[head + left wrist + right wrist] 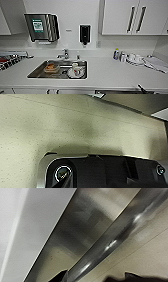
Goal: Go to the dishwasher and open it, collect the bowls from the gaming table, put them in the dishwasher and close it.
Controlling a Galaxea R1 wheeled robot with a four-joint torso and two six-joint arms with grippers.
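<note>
The dishwasher (pixel 122 92) shows as a dark strip under the counter's front edge, right of the sink. A dark part of my right arm (pixel 141 88) rises in front of it. In the right wrist view its grey steel front (pixel 82 233) and long shiny bar handle (pixel 120 238) are very close. Dark parts of my right gripper (pixel 97 279) sit at the handle's end, and I cannot tell whether they touch it. The left wrist view looks at speckled beige floor (pixel 62 131). The bowls and the gaming table are out of view.
A white counter (pixel 112 75) holds a steel sink (pixel 35 72) with dishes inside and a tap behind it. Cups and a bottle (pixel 116 53) stand at the right, a rack (pixel 7 61) at the left. White cabinets (pixel 130 17), a towel dispenser (pixel 41 26) and a soap dispenser (pixel 84 33) hang above.
</note>
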